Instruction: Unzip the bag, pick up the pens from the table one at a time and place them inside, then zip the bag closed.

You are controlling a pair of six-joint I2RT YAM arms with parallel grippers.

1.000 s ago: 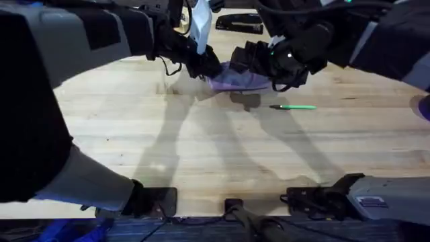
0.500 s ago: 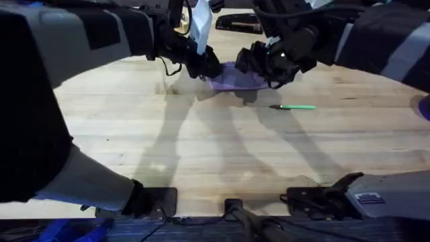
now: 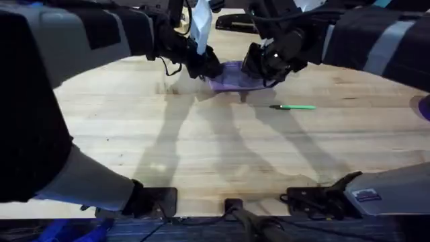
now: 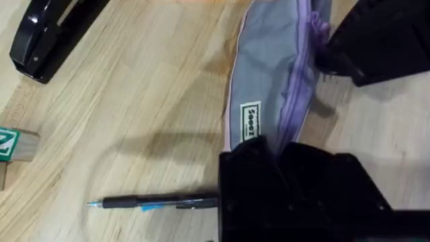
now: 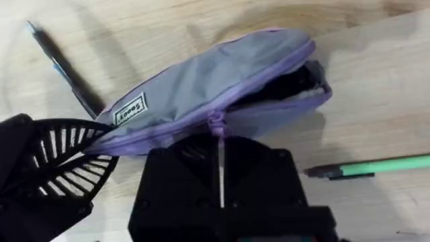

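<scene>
Lavender bag (image 5: 201, 87) is half unzipped; left gripper (image 4: 269, 158) pinches its end, right gripper (image 5: 218, 144) pinches the zipper pull (image 5: 216, 124). The pull may slip, or the bag may lift.

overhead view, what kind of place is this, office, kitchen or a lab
Most likely a robot lab workbench set up with desk items. A bare butcher-block table carries two robot arms, with cables along its near edge. On it lie stationery: a lavender pencil pouch, a green pen and a black stapler.

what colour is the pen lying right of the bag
Bright green with a dark tip; overhead view.
</scene>
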